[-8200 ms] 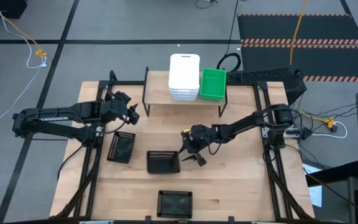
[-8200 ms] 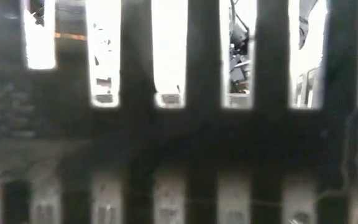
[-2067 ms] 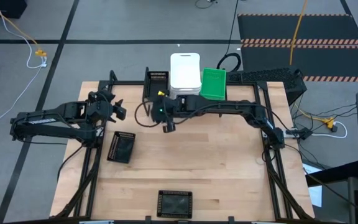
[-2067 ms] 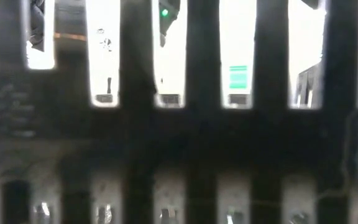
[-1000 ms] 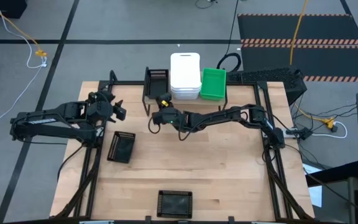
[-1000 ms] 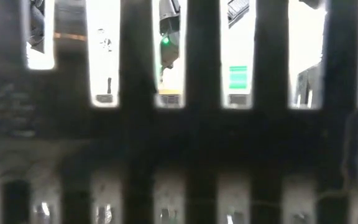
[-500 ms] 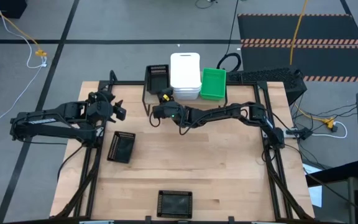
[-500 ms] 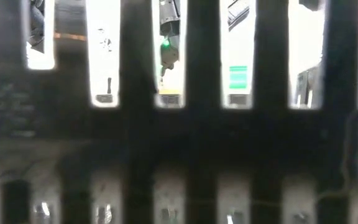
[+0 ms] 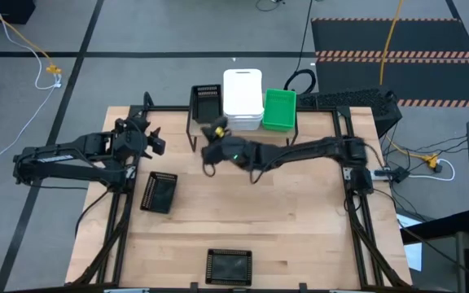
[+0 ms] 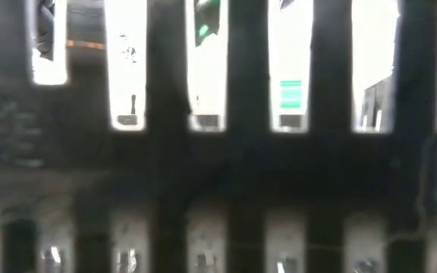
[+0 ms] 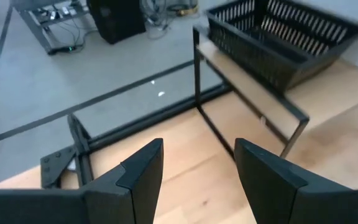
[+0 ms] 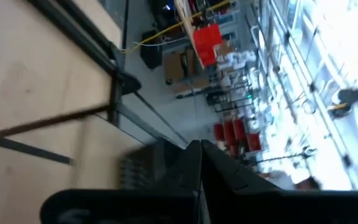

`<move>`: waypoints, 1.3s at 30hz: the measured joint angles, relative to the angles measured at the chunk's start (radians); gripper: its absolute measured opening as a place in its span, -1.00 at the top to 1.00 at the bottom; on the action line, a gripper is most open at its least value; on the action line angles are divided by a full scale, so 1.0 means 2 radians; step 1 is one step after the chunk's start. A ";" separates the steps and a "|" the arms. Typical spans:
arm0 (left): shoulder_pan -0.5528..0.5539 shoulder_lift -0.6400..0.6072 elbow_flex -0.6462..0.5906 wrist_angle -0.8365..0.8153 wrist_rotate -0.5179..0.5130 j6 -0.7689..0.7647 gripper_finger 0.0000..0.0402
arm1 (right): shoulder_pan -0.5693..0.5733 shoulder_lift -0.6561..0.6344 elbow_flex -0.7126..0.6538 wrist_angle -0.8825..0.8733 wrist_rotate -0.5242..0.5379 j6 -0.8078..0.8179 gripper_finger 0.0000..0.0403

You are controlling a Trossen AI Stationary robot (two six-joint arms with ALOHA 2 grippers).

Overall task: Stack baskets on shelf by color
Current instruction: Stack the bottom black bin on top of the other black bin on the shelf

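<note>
Dark fingers of the right hand (image 9: 208,155) are pressed together, holding nothing, just in front of the shelf (image 9: 199,124) near its left end. On that shelf stand a black mesh basket (image 9: 206,101), beside it the white baskets (image 9: 243,98) stacked, then a green basket (image 9: 279,109). The left hand (image 9: 155,143) hangs over the table's (image 9: 300,220) left edge with its fingers (image 11: 138,171) apart and empty. Two more black mesh baskets lie on the table: one by the left arm (image 9: 159,192), one at the near edge (image 9: 229,265).

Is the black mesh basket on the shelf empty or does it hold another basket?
Empty. The high view looks into the black mesh basket on the shelf and shows only its bare mesh floor and walls.
</note>
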 joint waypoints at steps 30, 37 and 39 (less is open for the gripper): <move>-0.036 0.182 0.000 0.387 0.121 0.341 0.00 | 0.157 -0.316 -0.340 -0.143 -0.500 0.464 0.90; -0.072 0.181 0.000 0.365 0.121 0.308 0.00 | 0.184 -0.228 -0.310 -0.148 -0.500 0.432 0.55; -0.083 0.182 0.000 0.340 0.121 0.292 0.00 | 0.190 -0.201 -0.287 -0.173 -0.497 0.410 0.38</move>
